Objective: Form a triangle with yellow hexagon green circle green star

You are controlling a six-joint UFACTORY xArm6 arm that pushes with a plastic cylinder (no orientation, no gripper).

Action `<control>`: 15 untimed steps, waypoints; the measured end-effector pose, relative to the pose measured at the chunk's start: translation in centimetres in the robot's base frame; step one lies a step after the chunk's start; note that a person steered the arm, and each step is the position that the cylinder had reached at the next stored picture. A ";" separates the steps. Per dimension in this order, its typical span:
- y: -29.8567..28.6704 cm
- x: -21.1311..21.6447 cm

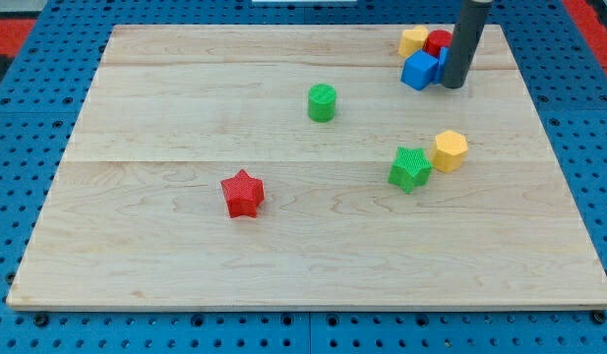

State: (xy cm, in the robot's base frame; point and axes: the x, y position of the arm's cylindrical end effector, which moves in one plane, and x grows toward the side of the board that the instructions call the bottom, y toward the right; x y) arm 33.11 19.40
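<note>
The yellow hexagon [450, 150] lies right of centre on the wooden board [185, 265]. The green star [410, 168] touches its lower left side. The green circle [323, 102] stands apart, up and to the left of them. My tip [455, 85] is at the view's top right, above the hexagon and well clear of it, touching a blue block [419, 71].
A red star [243, 194] lies left of centre. At the top right a yellow block [413, 41], a red block [438, 43] and the blue block cluster by the rod. Blue pegboard [18, 118] surrounds the board.
</note>
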 end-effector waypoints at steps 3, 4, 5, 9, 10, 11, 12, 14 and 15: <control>-0.7 13.0; -0.8 6.5; -3.0 5.4; -7.9 8.3; -7.9 6.2; -8.0 2.1; -8.2 2.4; -6.5 15.7; -7.3 18.0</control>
State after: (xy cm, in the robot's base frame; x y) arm 51.13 12.13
